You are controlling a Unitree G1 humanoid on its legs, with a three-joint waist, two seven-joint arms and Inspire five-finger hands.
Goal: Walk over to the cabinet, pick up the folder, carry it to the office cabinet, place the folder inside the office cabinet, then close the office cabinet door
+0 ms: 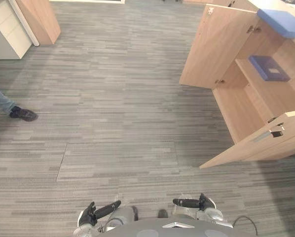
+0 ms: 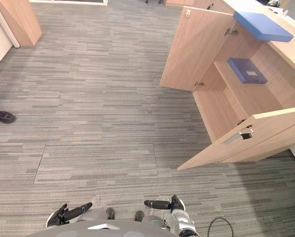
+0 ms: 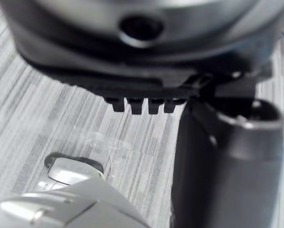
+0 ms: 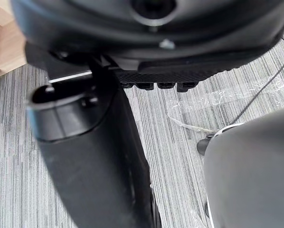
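A: Right, biggest first: striped grey floor (image 1: 118, 98), wide and bare, with the office cabinet (image 1: 236, 108) off to the right, well apart from both hands.

B: Agreed. Standing wide open, too: far door (image 1: 214, 47) angled outward, near door (image 1: 256, 148) angled toward the robot.

A: And the folder?

B: Two blue ones. Lighter blue folder (image 2: 262, 25) lying flat on the cabinet's top, seemingly overhanging the front edge a little. Darker folder (image 2: 246, 70) lying flat on the shelf (image 2: 258, 96) inside. Hard to say which to treat as the task's own.

A: Hands?

B: Left hand (image 1: 88, 216) and right hand (image 1: 202, 201) low by the body, fingers (image 3: 139, 105) released and fairly straight, grasping nothing. Same for the right fingers (image 4: 156, 86).

A: Handling, as a guess?

B: Probably light, thin and fairly stiff, with a smooth cover likely to slip. Best pinched at a free edge, thumb above and fingers beneath. If flush on the board, slid out past the edge first. Then carried level, to keep any loose sheets in.

A: Anything smaller?

B: Person's shoe (image 1: 23, 114) at the floor's left edge, well clear. Smaller still, the metal handle (image 2: 234, 138) on the near door, probably the spot to push when closing.
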